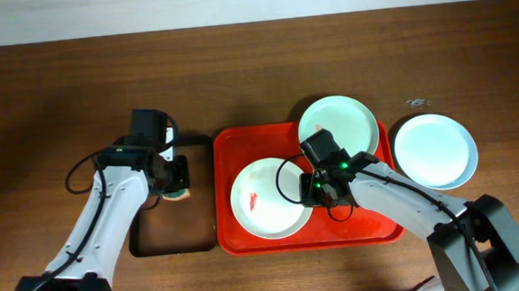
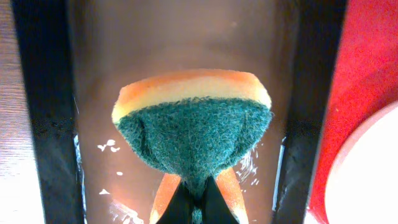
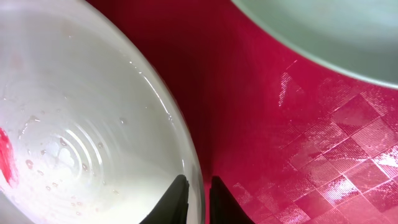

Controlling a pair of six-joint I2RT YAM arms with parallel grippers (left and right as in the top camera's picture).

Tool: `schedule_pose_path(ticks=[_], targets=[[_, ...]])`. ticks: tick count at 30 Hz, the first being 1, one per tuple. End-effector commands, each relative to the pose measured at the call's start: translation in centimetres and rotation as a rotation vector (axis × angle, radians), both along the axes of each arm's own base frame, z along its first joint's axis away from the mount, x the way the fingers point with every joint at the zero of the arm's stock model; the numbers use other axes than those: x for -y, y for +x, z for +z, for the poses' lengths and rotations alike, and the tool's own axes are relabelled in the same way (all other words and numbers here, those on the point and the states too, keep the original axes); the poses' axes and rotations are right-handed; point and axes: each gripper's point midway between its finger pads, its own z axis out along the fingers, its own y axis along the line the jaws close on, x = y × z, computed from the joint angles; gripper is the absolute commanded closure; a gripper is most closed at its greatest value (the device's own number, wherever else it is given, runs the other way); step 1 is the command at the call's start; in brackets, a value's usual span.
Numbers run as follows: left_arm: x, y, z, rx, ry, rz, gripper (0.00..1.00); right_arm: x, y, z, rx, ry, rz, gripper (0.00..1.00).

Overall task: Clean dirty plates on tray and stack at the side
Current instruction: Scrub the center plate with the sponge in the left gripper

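Pinching the right-hand rim of the smeared plate [image 1: 265, 202], the right gripper [image 3: 198, 194] has its two dark fingers drawn almost together, one inside the lip and one outside it. The plate sits in the left half of the red tray [image 1: 355, 232], so its whole disc lies leftward from that grip. Being round, it has no long axis to line up.

The small red smear is left of the plate's centre, on the side facing the left gripper [image 2: 196, 194]. That gripper hangs just off the red tray's left edge, closed tight on a sponge [image 2: 193, 130], above a black-rimmed brown tray [image 1: 170, 234]. The left arm looks the nearer one for a wipe, which would mean travelling rightward across the tray's low rim.

The sponge shows a coarse green scouring face backed by orange-yellow foam, squeezed to a wedge. The plate is glossy and pale, beaded with water, with faint rings at its well. The red tray's plastic carries a fine chequered sheen.

A second plate [image 1: 337, 125] overlaps the tray's upper right corner. A third plate [image 1: 435, 150] rests beyond its right edge on the wooden table [image 1: 57, 86].
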Motion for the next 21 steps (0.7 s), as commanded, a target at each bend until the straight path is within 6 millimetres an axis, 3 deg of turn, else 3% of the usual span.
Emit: schedule_pose_path(ticks=[1, 4, 5, 6, 15, 21], targets=[[2.0, -0.2, 0.9, 0.014, 0.005, -0.103, 1.00, 0.0, -0.3, -0.3, -0.008, -0.005, 0.000, 0.85], [2.6, -0.3, 0.9, 0.012, 0.004, -0.121, 1.00, 0.0, -0.3, -0.3, -0.008, -0.005, 0.000, 0.81], [2.6, -0.4, 0.8, 0.011, 0.005, -0.121, 1.00, 0.0, -0.3, -0.3, -0.008, -0.005, 0.000, 0.95], [2.5, -0.4, 0.8, 0.006, 0.005, -0.121, 1.00, 0.0, -0.3, -0.3, -0.008, -0.005, 0.000, 0.96], [2.4, -0.7, 0.6, -0.004, 0.012, -0.120, 1.00, -0.7, -0.5, -0.2, -0.021, 0.036, 0.010, 0.96], [2.0, -0.1, 2.2, 0.008, 0.038, -0.113, 1.00, -1.0, -0.2, -0.1, -0.009, 0.051, 0.013, 0.96]])
